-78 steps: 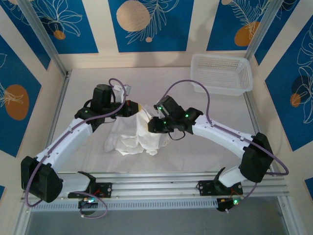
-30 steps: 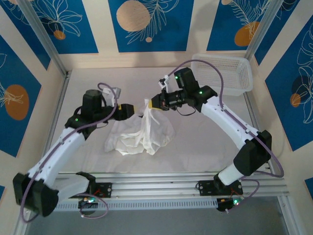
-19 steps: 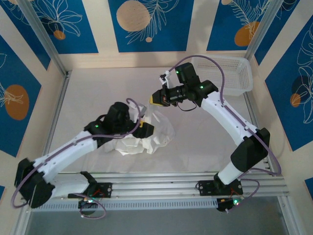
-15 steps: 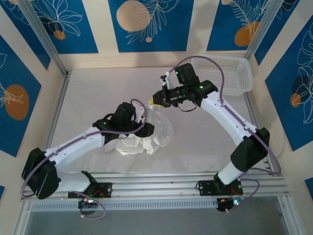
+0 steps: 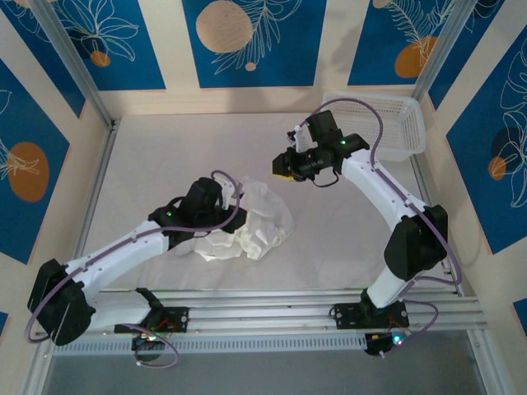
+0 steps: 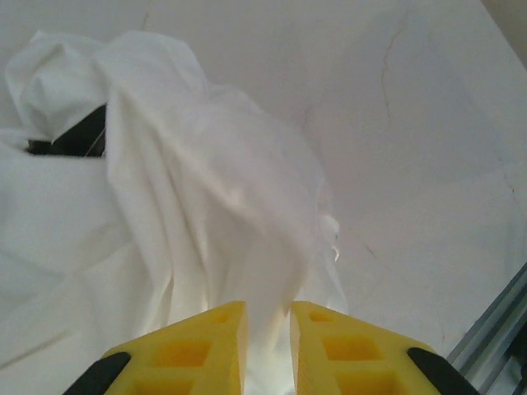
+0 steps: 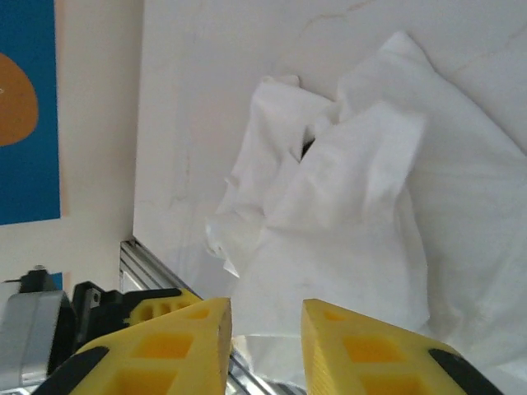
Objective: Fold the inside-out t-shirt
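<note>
crumpled t-shirt (image 5: 263,220), under left gripper (image 6: 265,317)

- Left wrist view: the bottom edge cuts the left hand (image 6: 268,317); the shirt (image 6: 206,214) cloth in its narrow gap is blurred, so the grip is unclear.
- A dark spot (image 6: 76,140) in a fold: tag or print, I cannot tell.
- Right wrist view: the bottom edge cuts the right hand (image 7: 266,317), and the right edge cuts the shirt.
</note>
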Controlling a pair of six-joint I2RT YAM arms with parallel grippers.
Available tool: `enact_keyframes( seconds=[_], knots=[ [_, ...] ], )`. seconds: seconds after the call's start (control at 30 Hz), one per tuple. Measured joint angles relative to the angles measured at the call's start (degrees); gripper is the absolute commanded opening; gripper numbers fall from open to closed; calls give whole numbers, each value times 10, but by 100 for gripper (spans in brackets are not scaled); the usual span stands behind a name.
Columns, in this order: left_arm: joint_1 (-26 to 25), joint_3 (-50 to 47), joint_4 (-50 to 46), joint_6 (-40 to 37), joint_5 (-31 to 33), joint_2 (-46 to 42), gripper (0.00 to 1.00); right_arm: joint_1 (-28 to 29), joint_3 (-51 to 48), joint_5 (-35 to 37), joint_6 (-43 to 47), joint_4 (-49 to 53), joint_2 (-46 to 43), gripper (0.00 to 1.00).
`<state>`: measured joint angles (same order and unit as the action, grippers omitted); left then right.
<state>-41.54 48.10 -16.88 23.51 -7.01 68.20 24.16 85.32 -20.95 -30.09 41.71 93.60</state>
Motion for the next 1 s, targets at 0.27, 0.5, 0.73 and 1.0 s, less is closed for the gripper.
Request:
enact_keyframes(
  seconds=[0.27, 0.5, 0.73, 1.0],
  knots=[
    [0, -21, -17, 25, 7, 4, 30, 13, -112, 44, 7, -42, -24, 34],
    [0, -32, 35, 33, -72, 18, 51, 22, -277, 83, -97, -99, -119, 35],
    [5, 7, 28, 23, -63, 25, 65, 116, -346, 151, -80, -162, -173, 48],
    [10, 51, 23, 16, -49, 61, 65, 153, -300, 239, 56, -212, -77, 49]
  ],
)
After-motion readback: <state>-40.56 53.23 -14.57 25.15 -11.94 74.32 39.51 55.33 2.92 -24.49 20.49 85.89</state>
